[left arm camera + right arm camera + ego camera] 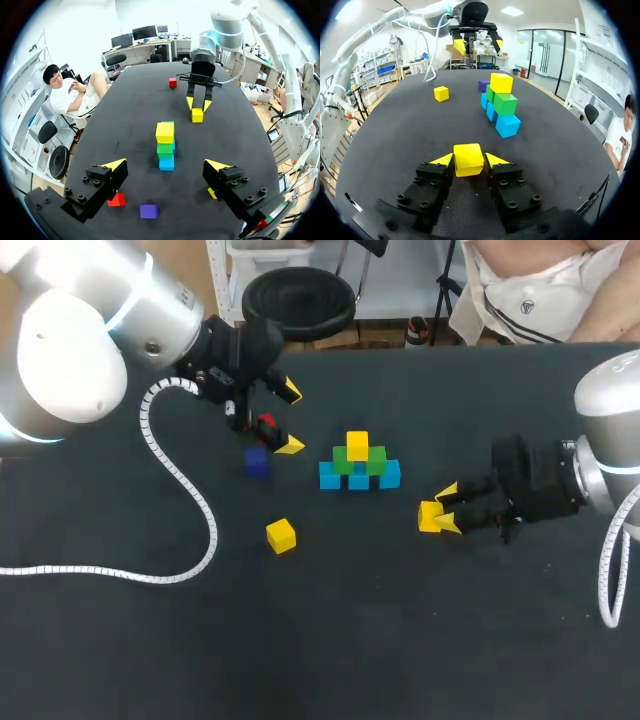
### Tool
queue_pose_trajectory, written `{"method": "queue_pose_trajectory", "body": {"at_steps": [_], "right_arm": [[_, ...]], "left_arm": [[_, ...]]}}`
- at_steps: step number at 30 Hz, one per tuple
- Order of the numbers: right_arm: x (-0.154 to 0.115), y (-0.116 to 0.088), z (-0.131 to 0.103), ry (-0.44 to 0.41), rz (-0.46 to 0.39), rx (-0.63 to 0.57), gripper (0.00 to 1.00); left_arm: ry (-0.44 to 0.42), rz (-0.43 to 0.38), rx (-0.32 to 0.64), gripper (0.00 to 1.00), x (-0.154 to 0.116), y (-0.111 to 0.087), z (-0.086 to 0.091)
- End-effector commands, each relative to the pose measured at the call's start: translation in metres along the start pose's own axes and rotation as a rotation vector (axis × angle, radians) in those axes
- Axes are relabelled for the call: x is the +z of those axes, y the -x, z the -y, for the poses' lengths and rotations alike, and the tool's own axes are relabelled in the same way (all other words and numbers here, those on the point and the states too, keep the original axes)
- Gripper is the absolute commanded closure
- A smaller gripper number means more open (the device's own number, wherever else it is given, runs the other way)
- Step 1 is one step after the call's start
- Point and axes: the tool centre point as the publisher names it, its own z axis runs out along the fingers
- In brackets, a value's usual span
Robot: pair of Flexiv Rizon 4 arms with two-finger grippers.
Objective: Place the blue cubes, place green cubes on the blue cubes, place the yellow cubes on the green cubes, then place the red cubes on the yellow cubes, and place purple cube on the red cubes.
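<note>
Three-tier cube stack (357,465) at the middle of the desk (400,640)
yellow cube (468,159) pinched between right fingers (495,160); left fingers (114,164) wide apart, holding nothing

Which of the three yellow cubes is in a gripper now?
The yellow cube clamped in the right gripper. The other two are free: one tops the stack, one lies loose on the table.
</note>
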Motion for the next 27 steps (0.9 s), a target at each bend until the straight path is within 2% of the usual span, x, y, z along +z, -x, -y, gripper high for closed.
{"method": "queue_pose_trajectory", "body": {"at_steps": [1, 11, 19, 23, 24, 25, 27], "right_arm": [[-0.002, -0.001, 0.012, 0.045, 0.018, -0.021, 0.00], [-0.001, 0.000, 0.026, 0.093, 0.037, -0.055, 0.00], [0.014, 0.001, 0.021, 0.149, 0.041, -0.062, 0.00], [0.017, 0.001, 0.020, 0.165, 0.044, -0.065, 0.16], [0.017, 0.001, 0.020, 0.167, 0.043, -0.065, 0.31], [0.017, 0.001, 0.020, 0.171, 0.043, -0.068, 0.53], [0.015, 0.001, 0.020, 0.171, 0.041, -0.069, 0.59]], "left_arm": [[0.000, 0.002, 0.002, 0.00, 0.000, -0.001, 0.000], [0.000, 0.002, 0.002, 0.00, 0.000, -0.001, 0.000], [0.000, 0.002, 0.002, 0.00, 0.000, -0.001, 0.000], [0.000, 0.002, 0.002, 0.00, 0.000, -0.001, 0.000], [0.000, 0.002, 0.002, 0.00, 0.000, -0.001, 0.000], [0.000, 0.002, 0.002, 0.00, 0.000, -0.001, 0.000], [0.000, 0.002, 0.002, 0.00, 0.000, -0.001, 0.000]]}}
